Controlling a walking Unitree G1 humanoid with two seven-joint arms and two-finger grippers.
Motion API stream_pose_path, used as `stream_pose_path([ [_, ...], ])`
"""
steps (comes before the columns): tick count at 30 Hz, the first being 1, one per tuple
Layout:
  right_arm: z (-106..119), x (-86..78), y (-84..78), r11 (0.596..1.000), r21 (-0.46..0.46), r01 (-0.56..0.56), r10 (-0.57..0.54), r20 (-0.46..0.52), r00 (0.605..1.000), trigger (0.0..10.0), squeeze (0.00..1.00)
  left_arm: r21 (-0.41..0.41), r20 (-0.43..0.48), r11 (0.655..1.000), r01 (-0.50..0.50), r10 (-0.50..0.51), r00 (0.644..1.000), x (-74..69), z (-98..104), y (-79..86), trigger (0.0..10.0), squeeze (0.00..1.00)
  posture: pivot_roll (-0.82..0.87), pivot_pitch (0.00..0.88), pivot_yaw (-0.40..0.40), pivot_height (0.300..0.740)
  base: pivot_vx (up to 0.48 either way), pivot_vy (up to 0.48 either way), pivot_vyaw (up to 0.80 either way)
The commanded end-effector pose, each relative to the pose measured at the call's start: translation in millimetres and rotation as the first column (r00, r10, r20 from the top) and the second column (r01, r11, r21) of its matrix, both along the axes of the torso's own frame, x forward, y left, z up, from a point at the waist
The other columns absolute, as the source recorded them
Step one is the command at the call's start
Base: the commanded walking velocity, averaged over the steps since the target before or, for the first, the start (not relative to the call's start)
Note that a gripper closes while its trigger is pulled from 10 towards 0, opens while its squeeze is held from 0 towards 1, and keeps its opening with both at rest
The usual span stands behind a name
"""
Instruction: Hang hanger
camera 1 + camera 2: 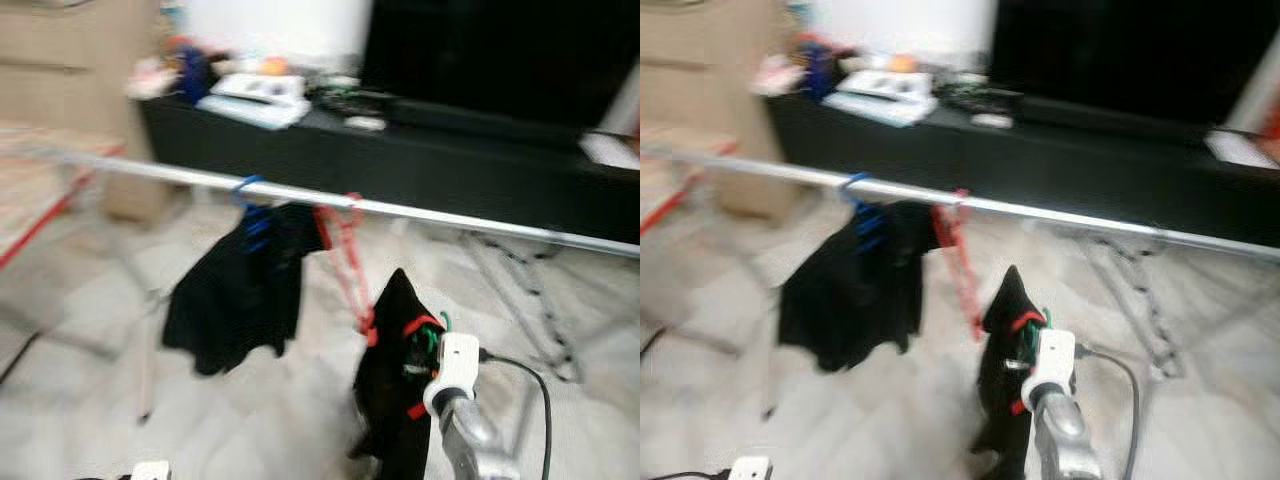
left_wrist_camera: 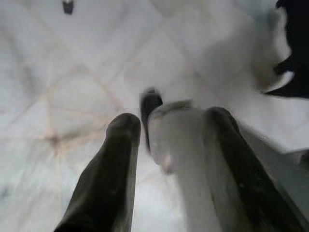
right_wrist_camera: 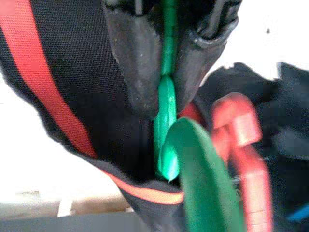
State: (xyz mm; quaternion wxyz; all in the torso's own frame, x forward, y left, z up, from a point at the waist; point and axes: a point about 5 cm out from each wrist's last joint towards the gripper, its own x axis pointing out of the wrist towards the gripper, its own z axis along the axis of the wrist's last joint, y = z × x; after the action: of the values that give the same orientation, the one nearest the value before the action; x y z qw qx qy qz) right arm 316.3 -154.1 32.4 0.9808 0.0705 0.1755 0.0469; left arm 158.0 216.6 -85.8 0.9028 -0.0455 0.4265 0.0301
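A silver rail (image 1: 440, 212) of a drying rack runs across in front of me. On it hangs a blue hanger (image 1: 247, 190) carrying a black garment (image 1: 235, 300), and beside it a bare red hanger (image 1: 345, 250). My right gripper (image 3: 164, 99) is shut on a green hanger (image 3: 166, 63), just below the rail and next to the red hanger (image 3: 241, 154). Its green hook (image 3: 203, 179) curves out past the fingertips. A black garment with red trim (image 1: 390, 380) hangs from it. My left gripper (image 2: 171, 121) hangs low over the floor, open.
Behind the rack stands a long black TV cabinet (image 1: 420, 160) with a dark screen (image 1: 500, 50) and clutter on top. The rack's crossed legs (image 1: 530, 300) stand at the right. A white tube with a black foot (image 2: 166, 130) shows between the left fingers. Pale tiled floor (image 1: 260, 420) lies below.
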Motion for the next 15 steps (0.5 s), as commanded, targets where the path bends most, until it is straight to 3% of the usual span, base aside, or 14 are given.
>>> stream_pose_path([
  [1, 3.2, 1.3, -7.6, 1.000, -0.005, 0.020, -0.020, 0.017, 1.000, 10.0, 0.00, -0.013, -0.130, 1.000, 0.002, -0.003, 0.992, -31.3, -13.5, -1.6, 10.0, 0.00, 0.00, 0.099, -0.062, 0.740, -0.364, 0.000, 0.00],
  [15, 7.1, 5.9, -10.5, 0.999, -0.011, 0.031, -0.030, 0.024, 0.999, 10.0, 0.00, -0.009, -0.104, 1.000, -0.005, 0.004, 0.995, -16.7, -8.3, 2.1, 10.0, 0.00, -0.01, 0.117, -0.064, 0.740, -0.363, 0.000, 0.00],
])
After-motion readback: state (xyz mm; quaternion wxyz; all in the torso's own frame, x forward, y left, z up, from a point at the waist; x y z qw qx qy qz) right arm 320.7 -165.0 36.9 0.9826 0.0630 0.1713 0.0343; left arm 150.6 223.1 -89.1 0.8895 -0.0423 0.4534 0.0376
